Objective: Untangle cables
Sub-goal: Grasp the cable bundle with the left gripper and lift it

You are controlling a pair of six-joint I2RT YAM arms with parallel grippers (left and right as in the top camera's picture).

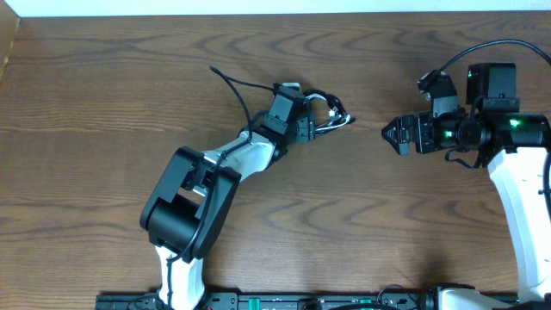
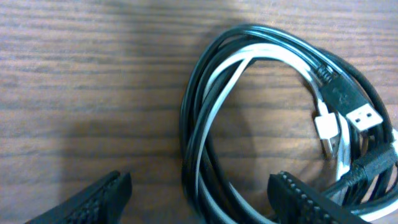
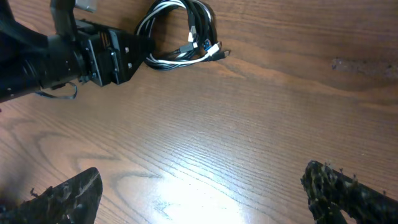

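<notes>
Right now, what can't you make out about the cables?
- Overhead: left end effector covers part of the cables; strands too small to trace.
- Left wrist: cables cut off at right and bottom edges; crossings there unseen.
- Right wrist: cables distant; cord count unclear.

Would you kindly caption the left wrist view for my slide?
Open left gripper over coiled black and white cables on a wooden table.

A brown wood-grain worktop [image 1: 103, 103] fills the overhead view; a pale strip [image 1: 258, 5] borders its 12 o'clock edge.
</notes>
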